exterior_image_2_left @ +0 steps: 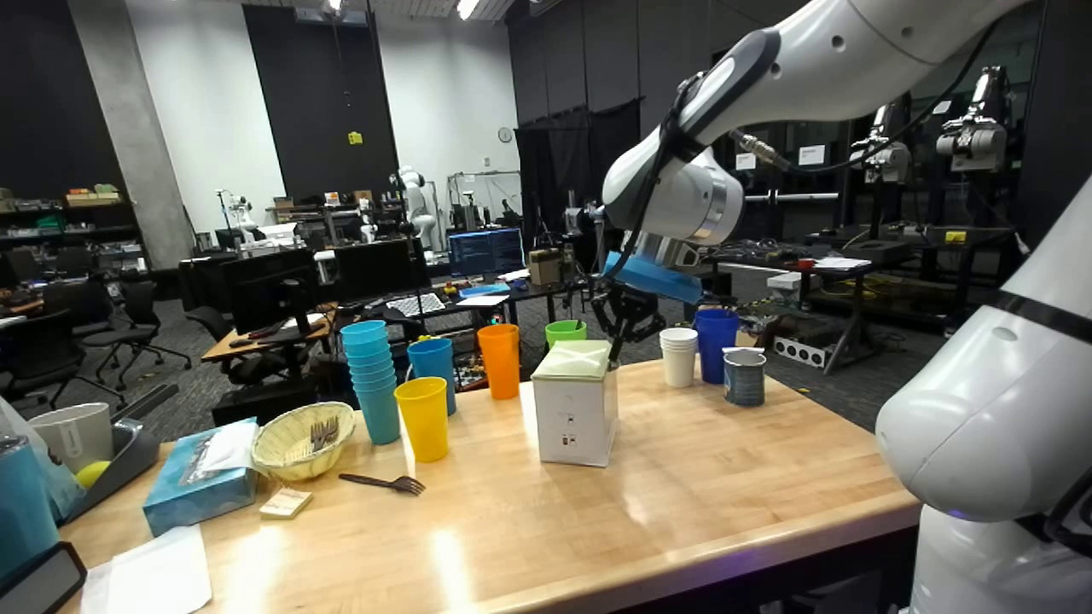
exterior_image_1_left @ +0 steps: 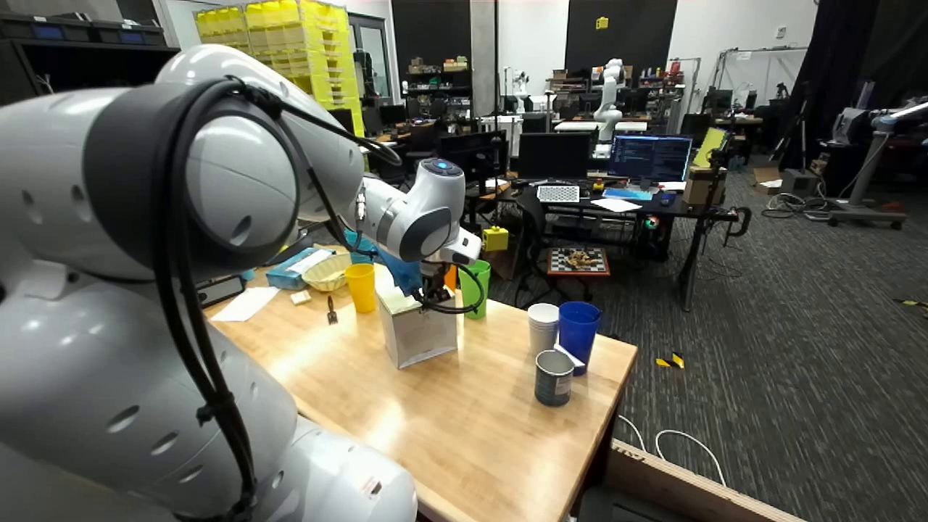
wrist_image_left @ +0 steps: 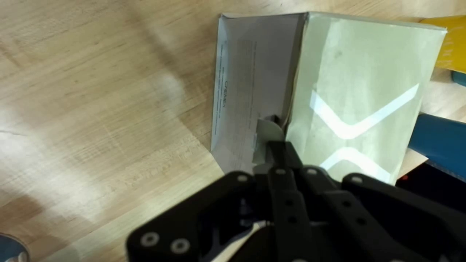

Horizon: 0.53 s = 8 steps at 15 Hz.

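A white box with a pale green lid stands upright on the wooden table, its lid marked with a white cross-like band. In the wrist view, the box side and lid top fill the middle and right. My gripper is shut, its fingertips together at the lid's edge, over a small greenish tab. Whether the tab is pinched or only touched, I cannot tell. In an exterior view, the gripper is tilted beside the box's top; in another, the black gripper partly covers the lid.
Behind the box stand a green cup and an orange cup. A yellow cup, stacked teal cups, a basket and a fork lie to one side. White cups, a dark blue cup and a grey can stand opposite.
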Each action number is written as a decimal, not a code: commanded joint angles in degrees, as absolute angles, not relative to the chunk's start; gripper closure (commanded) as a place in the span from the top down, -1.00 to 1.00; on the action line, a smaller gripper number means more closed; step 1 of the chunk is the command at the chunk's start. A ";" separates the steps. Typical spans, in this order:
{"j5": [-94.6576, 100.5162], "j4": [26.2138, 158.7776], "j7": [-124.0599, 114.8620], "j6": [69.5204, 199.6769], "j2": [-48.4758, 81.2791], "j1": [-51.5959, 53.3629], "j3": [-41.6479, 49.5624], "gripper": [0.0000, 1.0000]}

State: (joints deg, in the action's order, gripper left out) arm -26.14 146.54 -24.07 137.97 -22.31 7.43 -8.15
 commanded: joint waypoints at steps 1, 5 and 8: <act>-26.87 146.49 -23.36 136.53 -22.39 7.57 -7.44 -1.00; -25.95 146.26 -24.43 135.00 -22.75 7.08 -7.66 -1.00; -24.05 146.43 -25.46 134.44 -24.63 6.70 -8.59 -1.00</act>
